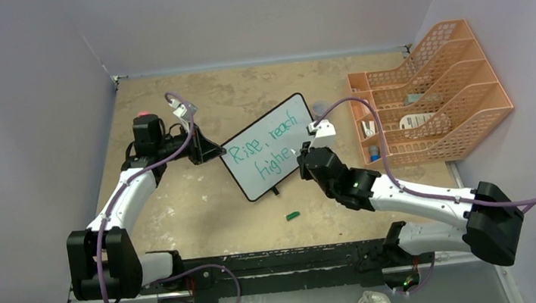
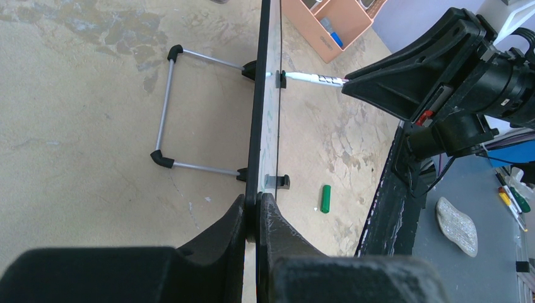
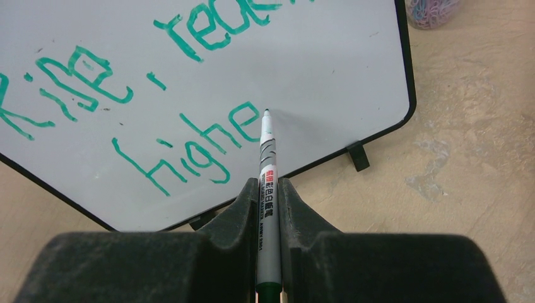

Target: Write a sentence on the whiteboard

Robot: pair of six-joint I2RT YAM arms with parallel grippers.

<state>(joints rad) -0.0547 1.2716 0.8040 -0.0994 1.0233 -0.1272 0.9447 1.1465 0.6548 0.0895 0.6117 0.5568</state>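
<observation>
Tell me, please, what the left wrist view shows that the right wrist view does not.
Left wrist only: the left gripper shut on the edge of the whiteboard, its wire stand behind, and a green cap on the table. Right wrist only: the sentence face-on, its second line reading "highe". Both: the whiteboard and the marker in the right gripper, tip at the board.

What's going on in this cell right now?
The left gripper is clamped on the whiteboard at its edge, steadying it. The right gripper holds a marker with its tip at the board, just after the last letter. The sentence reads "Rise, reach" over "highe", so it looks unfinished. A green cap lies on the table nearby.
</observation>
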